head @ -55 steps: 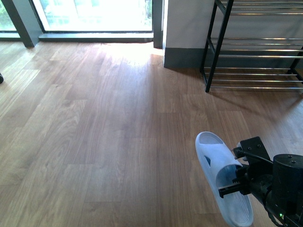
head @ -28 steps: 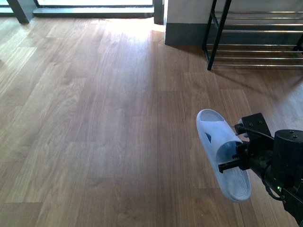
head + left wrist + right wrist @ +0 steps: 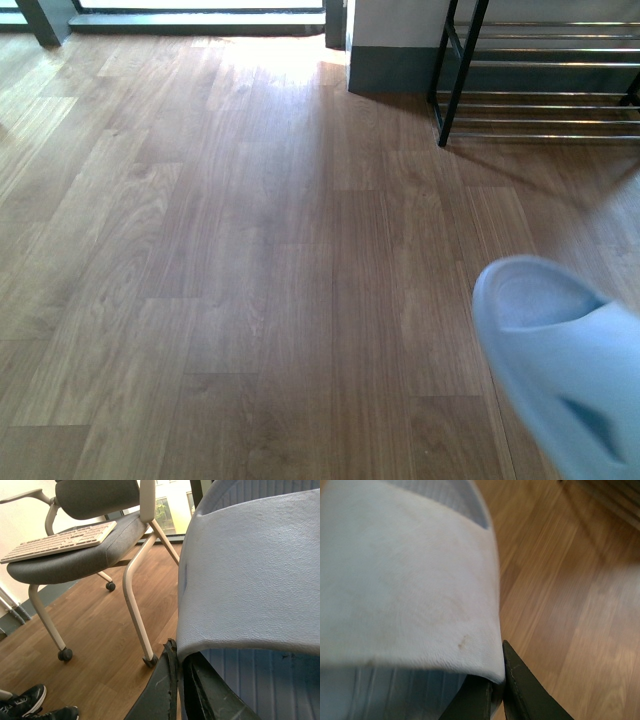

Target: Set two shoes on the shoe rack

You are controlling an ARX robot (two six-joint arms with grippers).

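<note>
Each gripper holds one of the two shoes, a pale blue slide. In the left wrist view the slide [image 3: 250,570] fills the frame's right side, and my left gripper [image 3: 180,652] is shut on the edge of its strap. My right gripper [image 3: 497,680] is likewise shut on the strap edge of the other slide [image 3: 405,580]. In the front view a large, blurred slide [image 3: 560,360] hangs close to the camera at the lower right, hiding the arm behind it. The shoe rack [image 3: 540,90], black frame with chrome bars, stands at the far right.
Wooden floor [image 3: 250,250] stretches ahead to a window and a grey wall base [image 3: 390,70] left of the rack. The left wrist view shows a grey wheeled chair [image 3: 85,550] carrying a keyboard [image 3: 60,540], and black sneakers [image 3: 30,705] on the floor.
The slide at the lower right has come up toward the front camera, now large and blurred, covering the right arm. Earlier, the view tilted down, cutting off the window.
</note>
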